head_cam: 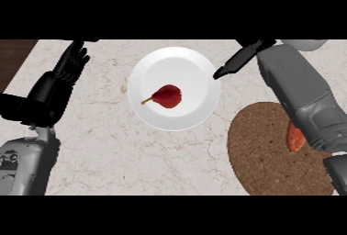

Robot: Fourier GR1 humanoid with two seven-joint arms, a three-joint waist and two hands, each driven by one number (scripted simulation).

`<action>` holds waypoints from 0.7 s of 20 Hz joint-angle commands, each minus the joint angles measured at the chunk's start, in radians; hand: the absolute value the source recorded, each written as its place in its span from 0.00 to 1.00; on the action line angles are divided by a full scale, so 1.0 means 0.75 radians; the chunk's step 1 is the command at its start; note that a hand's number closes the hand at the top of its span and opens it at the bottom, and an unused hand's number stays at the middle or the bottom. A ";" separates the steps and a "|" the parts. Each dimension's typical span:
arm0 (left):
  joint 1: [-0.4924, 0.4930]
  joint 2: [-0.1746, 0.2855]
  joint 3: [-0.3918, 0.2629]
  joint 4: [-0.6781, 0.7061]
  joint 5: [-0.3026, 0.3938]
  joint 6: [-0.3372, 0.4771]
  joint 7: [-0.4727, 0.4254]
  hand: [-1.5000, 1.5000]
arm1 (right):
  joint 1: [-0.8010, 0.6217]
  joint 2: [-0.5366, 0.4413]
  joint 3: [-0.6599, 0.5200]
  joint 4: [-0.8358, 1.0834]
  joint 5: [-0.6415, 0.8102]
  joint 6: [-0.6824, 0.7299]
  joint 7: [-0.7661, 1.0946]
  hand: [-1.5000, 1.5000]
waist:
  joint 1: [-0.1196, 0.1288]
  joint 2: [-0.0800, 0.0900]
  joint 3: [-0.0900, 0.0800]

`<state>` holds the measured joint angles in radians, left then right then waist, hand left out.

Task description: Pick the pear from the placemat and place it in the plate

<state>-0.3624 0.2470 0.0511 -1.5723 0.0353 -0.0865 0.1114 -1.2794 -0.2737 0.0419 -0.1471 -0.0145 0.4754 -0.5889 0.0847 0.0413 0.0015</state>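
On the white plate (192, 64), mid-counter, lies the red pear (166, 96), on its side, stem pointing left. Right hand (241, 56) is at top right, fingers straight and open, tips just beside the plate's right rim, holding nothing, apart from the pear. Left hand (68, 69) rests at upper left, fingers straight, open, empty, well apart from the plate. Brown round placemat (264, 151) sits lower right, near the plate. An orange item (295, 140) on it is mostly hidden by the right forearm; can't tell what it is.
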 commanded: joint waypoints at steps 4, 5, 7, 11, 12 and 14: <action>-0.020 -0.013 -0.012 -0.015 -0.006 0.005 0.008 0.50 | -0.013 -0.174 0.002 0.030 0.027 0.134 -0.061 0.00 | 0.023 0.009 0.002; 0.001 -0.019 -0.021 -0.011 -0.013 0.005 -0.001 0.50 | 0.020 -0.182 0.014 0.025 0.041 0.139 -0.097 0.00 | 0.027 0.012 0.002; -0.030 0.008 -0.001 -0.002 -0.006 -0.013 -0.011 0.50 | 0.023 -0.222 0.001 0.019 0.031 0.160 -0.119 0.00 | 0.033 0.022 0.003; -0.032 0.017 0.021 0.017 0.018 -0.030 -0.022 0.50 | 0.042 -0.248 0.014 0.009 0.051 0.145 -0.142 0.00 | 0.042 0.025 0.003; -0.052 0.007 0.003 0.004 0.002 -0.012 0.010 0.50 | 0.041 -0.265 0.014 0.005 0.052 0.169 -0.148 0.00 | 0.035 0.021 0.004; -0.050 0.004 0.005 0.014 -0.003 -0.012 -0.018 0.50 | 0.067 -0.255 0.016 -0.009 0.061 0.080 -0.188 0.00 | 0.046 0.027 0.005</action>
